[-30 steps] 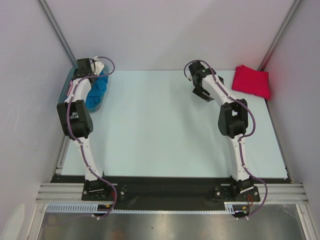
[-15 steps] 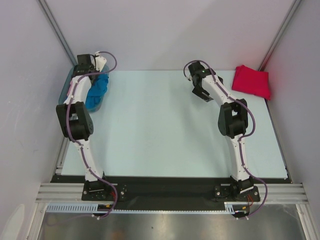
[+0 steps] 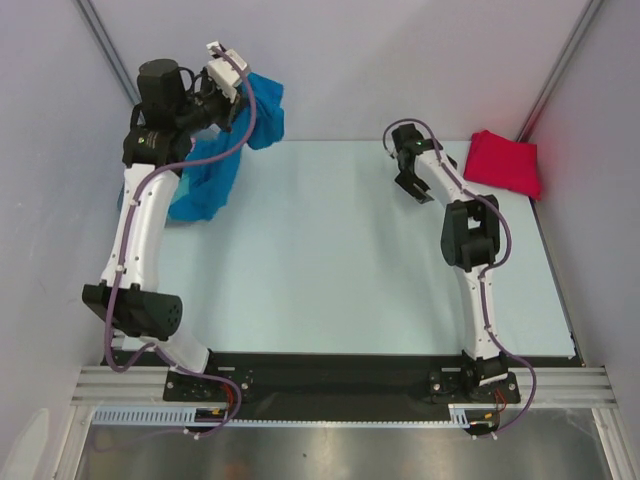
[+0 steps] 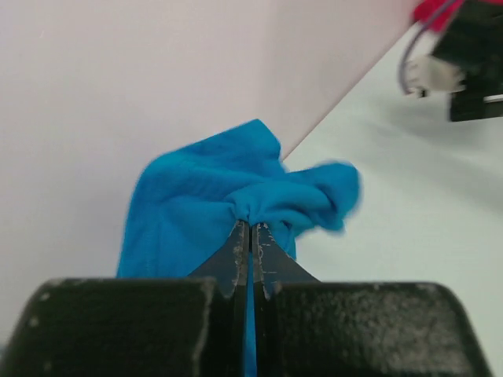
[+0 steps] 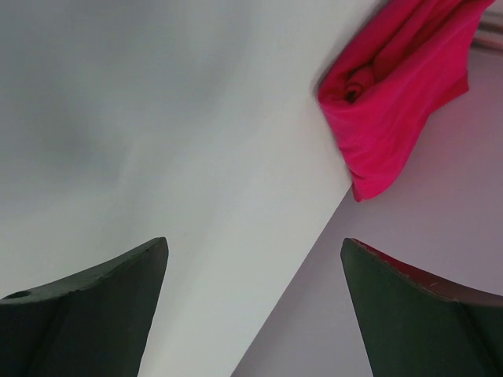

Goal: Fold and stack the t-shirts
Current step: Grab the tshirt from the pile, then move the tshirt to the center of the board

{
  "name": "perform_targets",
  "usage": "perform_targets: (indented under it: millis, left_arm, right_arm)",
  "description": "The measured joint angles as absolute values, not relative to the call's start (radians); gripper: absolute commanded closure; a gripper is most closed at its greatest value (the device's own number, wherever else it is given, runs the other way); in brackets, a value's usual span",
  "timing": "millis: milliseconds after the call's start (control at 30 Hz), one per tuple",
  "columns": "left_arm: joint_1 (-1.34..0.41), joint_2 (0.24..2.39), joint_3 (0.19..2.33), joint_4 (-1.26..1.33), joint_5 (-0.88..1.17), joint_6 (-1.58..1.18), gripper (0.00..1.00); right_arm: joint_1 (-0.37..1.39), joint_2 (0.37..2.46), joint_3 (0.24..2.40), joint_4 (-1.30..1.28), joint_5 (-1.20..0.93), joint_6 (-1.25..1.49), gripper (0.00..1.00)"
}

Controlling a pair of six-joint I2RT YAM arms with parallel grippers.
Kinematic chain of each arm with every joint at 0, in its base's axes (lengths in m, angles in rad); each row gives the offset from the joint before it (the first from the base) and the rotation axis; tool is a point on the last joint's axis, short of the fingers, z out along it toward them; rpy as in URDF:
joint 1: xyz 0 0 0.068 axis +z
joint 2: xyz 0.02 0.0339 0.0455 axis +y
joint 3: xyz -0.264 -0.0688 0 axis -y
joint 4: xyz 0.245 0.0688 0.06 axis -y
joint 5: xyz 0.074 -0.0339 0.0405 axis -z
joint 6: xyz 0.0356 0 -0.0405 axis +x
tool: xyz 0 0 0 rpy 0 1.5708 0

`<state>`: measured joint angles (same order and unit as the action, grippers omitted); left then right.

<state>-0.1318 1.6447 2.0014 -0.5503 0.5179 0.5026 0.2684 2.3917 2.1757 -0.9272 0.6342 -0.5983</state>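
Turquoise-blue soft cloth t-shirt (image 3: 205, 190) hangs bunched at the far left corner of the pale tabletop (image 3: 320, 260). Your left end effector (image 4: 250, 232) holds it up there, high above the surface. Its two dark fingers are pressed together on a gathered fold of the cloth. In the left wrist view you see the fabric puckered right at the fingertips, with crumpled folds spreading beyond them. From the overhead view, one part of the shirt bulges next to the fingers near the back wall. A longer part trails down along the left arm towards the far left edge of the tabletop. You cannot tell from these views whether its lowest end touches the surface.

Bright red soft cloth t-shirt (image 3: 503, 162) lies folded in the far right corner of the tabletop. Your right end effector (image 3: 413, 190) is near the far edge, right of centre, close to the red shirt but apart from it. Its fingers are spread wide with nothing between them.
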Motion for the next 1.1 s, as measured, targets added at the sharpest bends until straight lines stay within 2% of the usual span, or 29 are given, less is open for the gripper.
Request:
perform_targets:
  millis: [467,767,1100]
  left_arm:
    - [-0.231,1.647,2.128,-0.596,0.920,0.251,1.00]
    - [-0.232,1.741,2.217,-0.596,0.936,0.197,1.00]
    - [-0.317,1.842,2.249,-0.602,0.688,0.301,1.00]
  right_arm:
    - [0.071,2.442,2.267,-0.904,0.638,-0.523,0.00]
    - [0.108,2.440,2.239,-0.905,0.595,-0.512,0.00]
    - [0.169,2.431,2.215,-0.899,0.565,-0.508,0.00]
